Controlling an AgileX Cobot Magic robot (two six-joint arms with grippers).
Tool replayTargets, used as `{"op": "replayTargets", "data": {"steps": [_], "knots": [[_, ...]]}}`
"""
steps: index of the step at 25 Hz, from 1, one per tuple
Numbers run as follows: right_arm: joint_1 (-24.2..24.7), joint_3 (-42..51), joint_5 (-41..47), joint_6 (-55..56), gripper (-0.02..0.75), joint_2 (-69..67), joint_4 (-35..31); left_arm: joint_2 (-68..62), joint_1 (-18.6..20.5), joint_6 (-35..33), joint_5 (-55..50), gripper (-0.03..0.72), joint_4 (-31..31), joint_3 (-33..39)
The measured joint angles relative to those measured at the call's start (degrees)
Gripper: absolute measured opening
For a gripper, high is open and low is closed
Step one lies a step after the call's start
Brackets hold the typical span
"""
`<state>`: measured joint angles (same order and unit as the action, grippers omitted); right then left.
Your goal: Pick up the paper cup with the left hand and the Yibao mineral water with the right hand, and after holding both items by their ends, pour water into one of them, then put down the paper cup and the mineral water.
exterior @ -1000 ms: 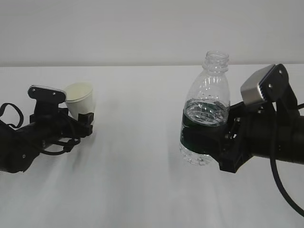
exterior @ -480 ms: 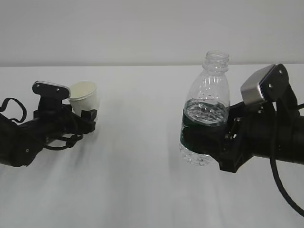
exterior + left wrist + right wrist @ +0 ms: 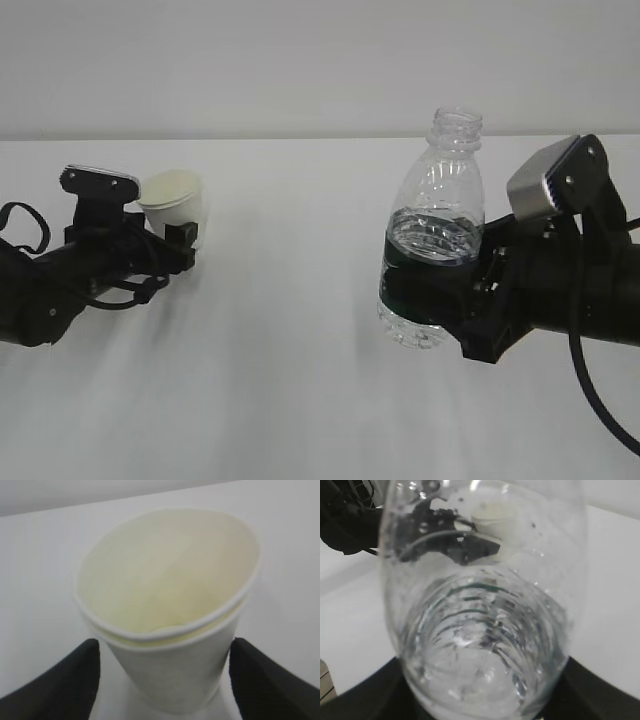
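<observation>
Left gripper sits at the left of the exterior view, fingers clamped on the lower part of the paper cup. The cup is held off the table, mouth up and tipped slightly. In the left wrist view the cup fills the frame, dark fingers pressing both flanks near the base, inside cream and apparently dry.

Right gripper is right of centre, jaws closed around the green label band of the Yibao mineral water. The bottle is lifted, long axis near upright and leaning a little right at the top, mouth open at the top, no cap, water level about at the label's upper edge. The right wrist view looks down through the clear bottle, water in the lower half; the cup shows dimly through the plastic at upper centre.

Key relation: cup and bottle are well apart, cup to the left and its rim lower than the bottle mouth. Both picks look done. Judging from this, the pour needs the two brought together, with the bottle neck tipped leftward over the cup rim.
</observation>
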<state>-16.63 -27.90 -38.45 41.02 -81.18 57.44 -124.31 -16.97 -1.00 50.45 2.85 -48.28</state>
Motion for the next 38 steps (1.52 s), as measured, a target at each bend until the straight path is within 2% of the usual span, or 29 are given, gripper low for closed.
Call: {"op": "replayTargets", "data": {"steps": [9, 18, 38], "knots": [[0.0, 0.0, 0.0, 0.6, 0.471, 0.0, 0.3, -3.0, 0.3, 0.6, 3.3, 0.575, -4.4, 0.0], [0.0, 0.0, 0.0, 2.7, 0.471, 0.0, 2.6, -3.8, 0.8, 1.9, 6.0, 0.574, -4.8, 0.0], [0.0, 0.0, 0.0, 3.8, 0.471, 0.0, 3.0, -3.8, 1.5, 2.3, 8.9, 0.574, -5.2, 0.0]]}}
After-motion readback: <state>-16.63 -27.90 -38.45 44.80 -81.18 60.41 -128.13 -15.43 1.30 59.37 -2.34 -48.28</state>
